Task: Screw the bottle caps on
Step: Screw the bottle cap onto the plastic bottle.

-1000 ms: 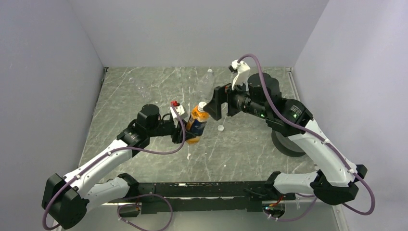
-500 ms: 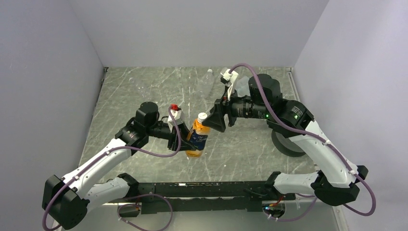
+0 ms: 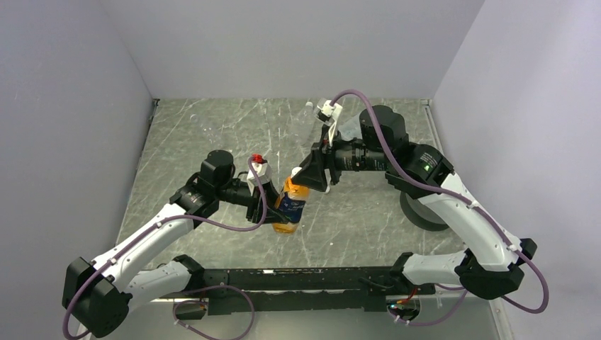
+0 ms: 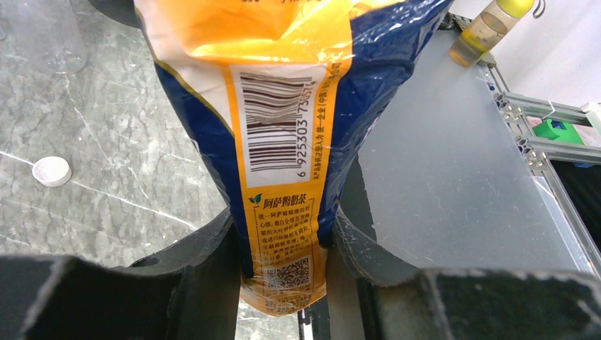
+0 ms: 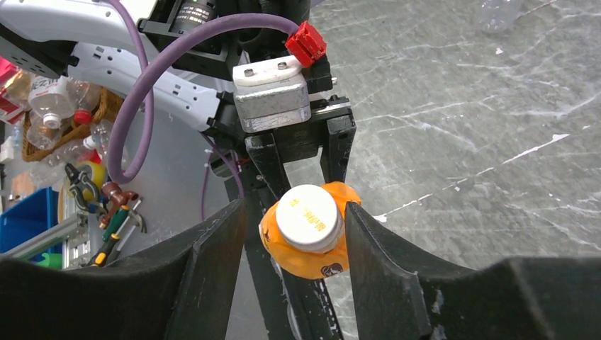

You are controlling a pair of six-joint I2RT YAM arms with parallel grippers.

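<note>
An orange bottle [image 3: 286, 206] with a blue-and-yellow label [image 4: 283, 106] is held tilted above the table, with my left gripper [image 3: 261, 200] shut on its lower body [image 4: 283, 248]. A white cap [image 5: 308, 216] sits on its neck. My right gripper [image 5: 294, 209] reaches in from the right [image 3: 306, 176]. Its jaws straddle the cap: one finger [image 5: 375, 262] touches the cap and shoulder, while the other finger [image 5: 220, 262] stands a little apart. A loose white cap [image 4: 52, 171] lies on the marble table.
A clear bottle [image 3: 307, 117] stands near the back wall, and another clear one [image 4: 42, 35] shows at the edge of the left wrist view. A large black disc [image 3: 423, 210] lies under the right arm. The table's left rim [image 3: 149, 127] meets the side wall.
My right gripper moved left onto the bottle's cap and its jaws narrowed around it. My left gripper drew the bottle slightly nearer, then held still.
</note>
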